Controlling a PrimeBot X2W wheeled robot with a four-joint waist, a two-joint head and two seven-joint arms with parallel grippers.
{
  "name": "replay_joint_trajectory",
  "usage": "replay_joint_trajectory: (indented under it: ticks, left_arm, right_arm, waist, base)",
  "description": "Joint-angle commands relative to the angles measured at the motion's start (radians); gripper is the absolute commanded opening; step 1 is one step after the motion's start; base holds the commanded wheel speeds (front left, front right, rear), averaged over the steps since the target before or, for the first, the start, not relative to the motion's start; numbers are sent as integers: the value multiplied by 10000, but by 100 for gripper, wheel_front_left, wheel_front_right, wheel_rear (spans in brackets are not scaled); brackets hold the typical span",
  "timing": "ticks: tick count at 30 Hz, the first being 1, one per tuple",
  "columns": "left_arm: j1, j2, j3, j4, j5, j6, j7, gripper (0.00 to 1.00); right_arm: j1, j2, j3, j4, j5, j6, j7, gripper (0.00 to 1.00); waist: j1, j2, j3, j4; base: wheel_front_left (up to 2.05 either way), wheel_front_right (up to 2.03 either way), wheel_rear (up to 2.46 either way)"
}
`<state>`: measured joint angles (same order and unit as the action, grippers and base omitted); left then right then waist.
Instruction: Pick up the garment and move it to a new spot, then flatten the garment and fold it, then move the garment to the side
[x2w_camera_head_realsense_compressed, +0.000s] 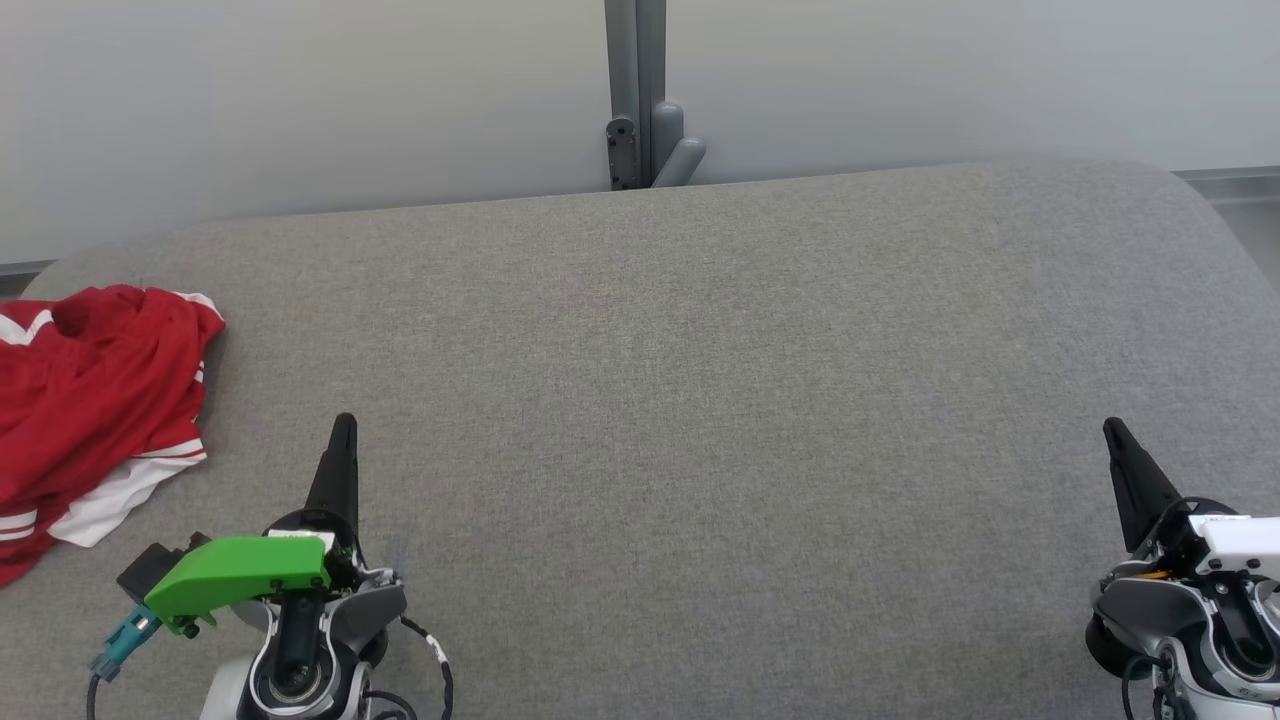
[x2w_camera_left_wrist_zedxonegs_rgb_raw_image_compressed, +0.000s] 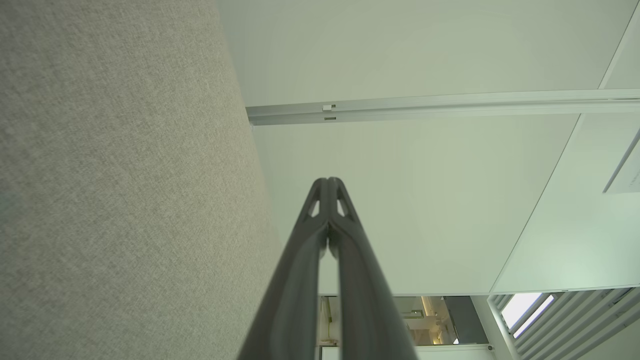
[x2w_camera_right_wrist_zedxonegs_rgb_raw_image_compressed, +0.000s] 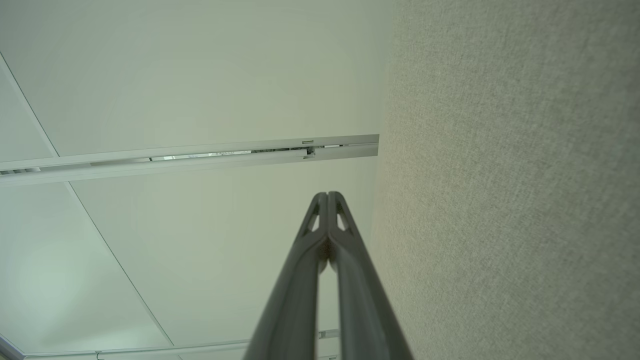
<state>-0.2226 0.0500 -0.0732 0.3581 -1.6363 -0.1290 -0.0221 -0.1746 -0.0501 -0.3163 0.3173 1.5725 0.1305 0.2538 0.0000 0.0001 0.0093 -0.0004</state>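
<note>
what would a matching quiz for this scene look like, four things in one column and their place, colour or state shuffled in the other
1 garment
2 left gripper
3 right gripper
4 table

a grey fabric top
b shut, lower right of the head view
c red and white, crumpled at the left edge
d shut, lower left of the head view

Pairs: 1-c, 2-d, 3-b, 4-a

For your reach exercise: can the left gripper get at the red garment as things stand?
Probably yes: the left gripper, shut, sits beside the red garment with bare grey surface between.
</note>
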Motion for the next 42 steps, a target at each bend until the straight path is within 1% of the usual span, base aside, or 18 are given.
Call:
replay_joint_trajectory:
  ticks: [1, 42]
  left_arm:
    - [-156, 7, -1, -13, -109, -62, -14, 0]
    - [-156, 7, -1, -12, -110, -60, -13, 0]
  right_arm:
    - [-107, -6, -18, 9, -47, 5, 26, 0]
    - [-107, -6, -18, 9, -48, 5, 25, 0]
  waist:
    - [0, -1, 0, 0]
    - [0, -1, 0, 0]
  base:
    - [0, 0, 0]
    - [0, 0, 0]
